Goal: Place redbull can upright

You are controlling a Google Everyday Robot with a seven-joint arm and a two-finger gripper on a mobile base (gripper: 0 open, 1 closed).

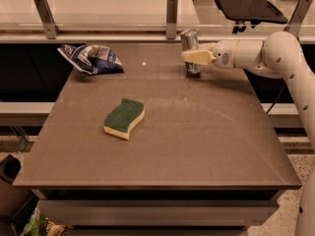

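The redbull can (189, 39), a slim silver and blue can, stands nearly upright at the far right of the brown table (206, 141), with its lower end at or just above the surface. My gripper (193, 57) reaches in from the right on the white arm (266, 53). Its cream fingers (197, 57) are shut around the can's middle.
A green and yellow sponge (124, 117) lies left of the table's centre. A blue-and-white crumpled snack bag (92, 58) lies at the far left. A glass rail with metal posts (171, 10) runs along the far edge, just behind the can.
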